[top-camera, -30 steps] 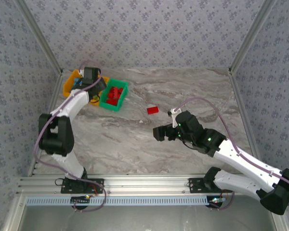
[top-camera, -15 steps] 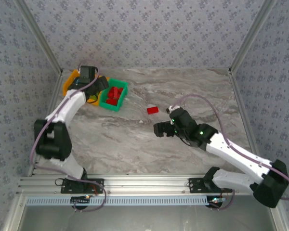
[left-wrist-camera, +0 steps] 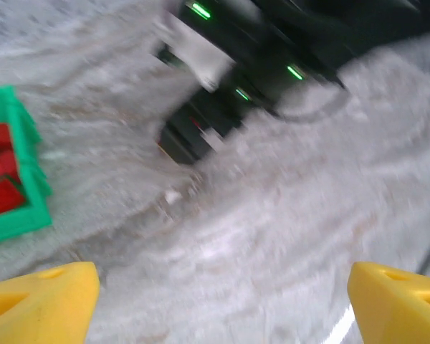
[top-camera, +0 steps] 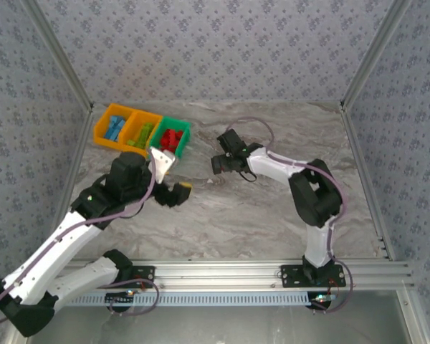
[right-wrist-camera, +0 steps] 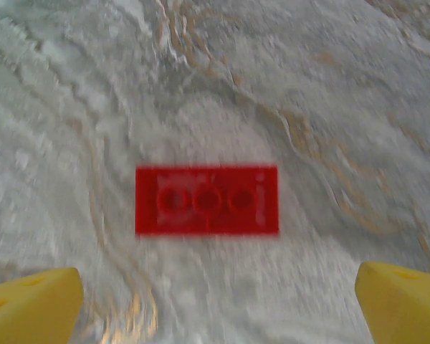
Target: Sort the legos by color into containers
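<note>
The right end effector (right-wrist-camera: 215,301) is hovering right over a lone red lego brick (right-wrist-camera: 206,201). The brick lies flat and studs down on the marbled counter (right-wrist-camera: 330,86). The yellow fingertips (right-wrist-camera: 32,297) are spread wide, and the brick sits just ahead of the gap with neither one touching it. From the top camera, that right end effector (top-camera: 221,163) is out mid-counter, a bit right of the bins. The left end effector (top-camera: 178,193) hangs nearer the bases, below the green bin (top-camera: 185,135), with its fingers also wide apart and nothing between them (its wrist cam is pretty blurry, fyi). The three joined bins sit at the far left: blue legos (top-camera: 115,127) in the outer orange bin (top-camera: 98,132), lime green legos (top-camera: 142,134) in the middle orange bin (top-camera: 145,113), and red legos (top-camera: 170,140) in the green one.
</note>
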Tool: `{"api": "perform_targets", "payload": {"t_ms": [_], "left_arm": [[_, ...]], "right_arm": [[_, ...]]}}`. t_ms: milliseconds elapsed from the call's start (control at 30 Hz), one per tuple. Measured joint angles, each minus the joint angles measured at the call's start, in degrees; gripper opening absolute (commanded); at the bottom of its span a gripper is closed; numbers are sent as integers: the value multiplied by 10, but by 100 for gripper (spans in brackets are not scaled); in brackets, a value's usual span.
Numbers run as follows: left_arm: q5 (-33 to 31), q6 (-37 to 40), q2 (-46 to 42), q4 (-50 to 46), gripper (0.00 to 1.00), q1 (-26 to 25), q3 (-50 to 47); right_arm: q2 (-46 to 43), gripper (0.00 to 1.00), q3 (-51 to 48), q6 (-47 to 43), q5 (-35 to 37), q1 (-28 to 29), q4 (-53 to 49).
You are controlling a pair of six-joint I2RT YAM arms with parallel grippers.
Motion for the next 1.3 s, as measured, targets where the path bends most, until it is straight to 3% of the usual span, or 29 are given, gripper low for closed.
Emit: {"api": "perform_targets", "payload": {"t_ms": [167, 333, 467, 633, 733, 833, 933, 1167, 1300], "left_arm": [[26, 63, -50, -32, 99, -2, -67], [31, 101, -94, -31, 99, -2, -110], [25, 119, -111, -23, 99, -2, -112], [-39, 108, -151, -2, 99, 10, -121], [-87, 91, -181, 12, 99, 46, -130], [-113, 71, -207, 25, 99, 85, -136], [-127, 53, -217, 31, 99, 116, -138], [-139, 43, -215, 32, 99, 158, -148], [-139, 41, -211, 31, 99, 160, -149]], "right_arm": [[74, 88, 56, -13, 5, -9, 0], [94, 56, 58, -11, -9, -18, -7], [83, 47, 52, -11, -17, -17, -7], [-17, 49, 13, -14, -25, 12, -5], [-86, 52, 19, -21, -28, 59, 34], [-93, 52, 70, -34, -24, 105, 78], [-28, 51, 165, -46, -15, 123, 106], [241, 55, 456, -87, 10, 101, 76], [344, 73, 577, -96, 8, 90, 15]]}}
